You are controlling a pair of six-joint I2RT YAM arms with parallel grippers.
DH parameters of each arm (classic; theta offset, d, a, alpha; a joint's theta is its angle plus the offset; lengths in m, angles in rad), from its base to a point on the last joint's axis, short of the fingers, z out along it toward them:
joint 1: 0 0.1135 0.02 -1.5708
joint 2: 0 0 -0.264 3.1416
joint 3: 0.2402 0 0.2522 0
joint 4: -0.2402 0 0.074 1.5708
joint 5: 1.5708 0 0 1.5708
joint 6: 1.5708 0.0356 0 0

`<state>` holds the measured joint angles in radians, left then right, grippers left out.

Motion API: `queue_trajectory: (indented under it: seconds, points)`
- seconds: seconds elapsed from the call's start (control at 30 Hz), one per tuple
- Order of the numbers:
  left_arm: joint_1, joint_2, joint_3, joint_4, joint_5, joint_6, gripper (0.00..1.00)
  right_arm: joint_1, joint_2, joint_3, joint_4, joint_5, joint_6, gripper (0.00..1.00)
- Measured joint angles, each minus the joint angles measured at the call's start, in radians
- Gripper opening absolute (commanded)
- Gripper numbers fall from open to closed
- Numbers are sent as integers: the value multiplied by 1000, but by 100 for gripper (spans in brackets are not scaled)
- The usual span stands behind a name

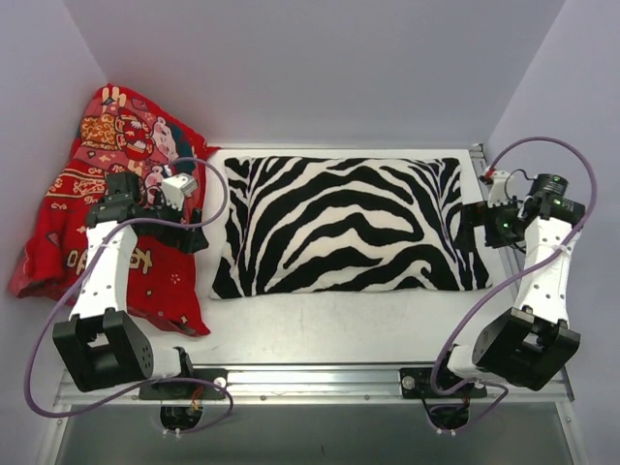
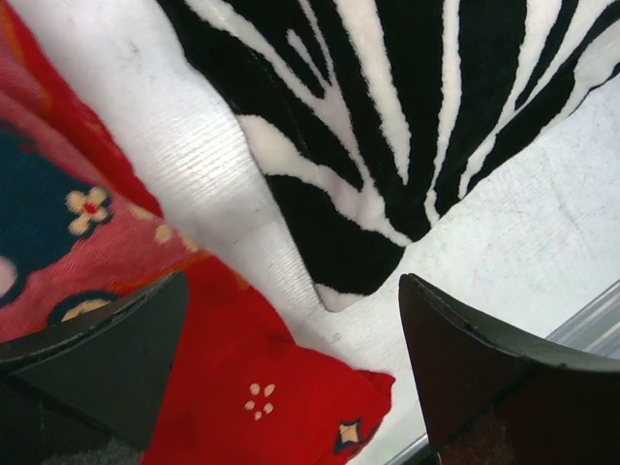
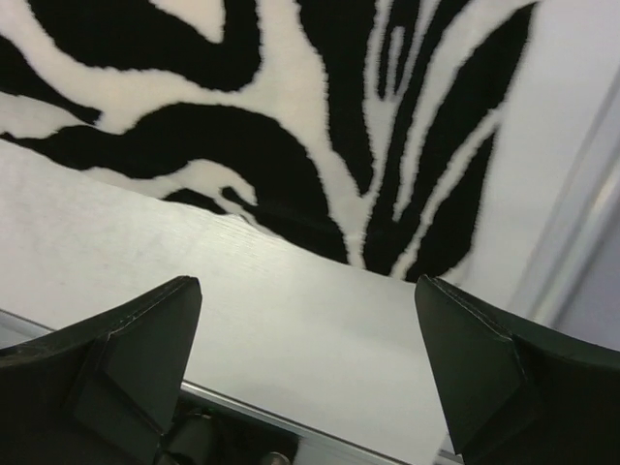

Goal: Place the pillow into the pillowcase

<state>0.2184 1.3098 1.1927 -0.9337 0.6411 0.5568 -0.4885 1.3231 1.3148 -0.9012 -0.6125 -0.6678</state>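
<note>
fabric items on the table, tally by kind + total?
Zebra-striped pillowcase: 1
Red printed cloth: 1
Total: 2

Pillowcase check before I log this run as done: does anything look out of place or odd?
No pillow shows past the left end of the pillowcase. The red cloth lies crumpled beside it.
</note>
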Motion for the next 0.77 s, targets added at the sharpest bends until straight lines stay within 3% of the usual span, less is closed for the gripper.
queue_trajectory:
  seconds: [0.37,0.53,0.77]
  points:
    - [-411,242,142,125,-269,-289,97,462,195,14,76,113,401,100]
    - [-473,319,148,188,-310,-364,97,601,199,-59,150,161,489,100]
    - [-532,272,19,268,-359,-409,97,689,124,-200,204,227,554,100]
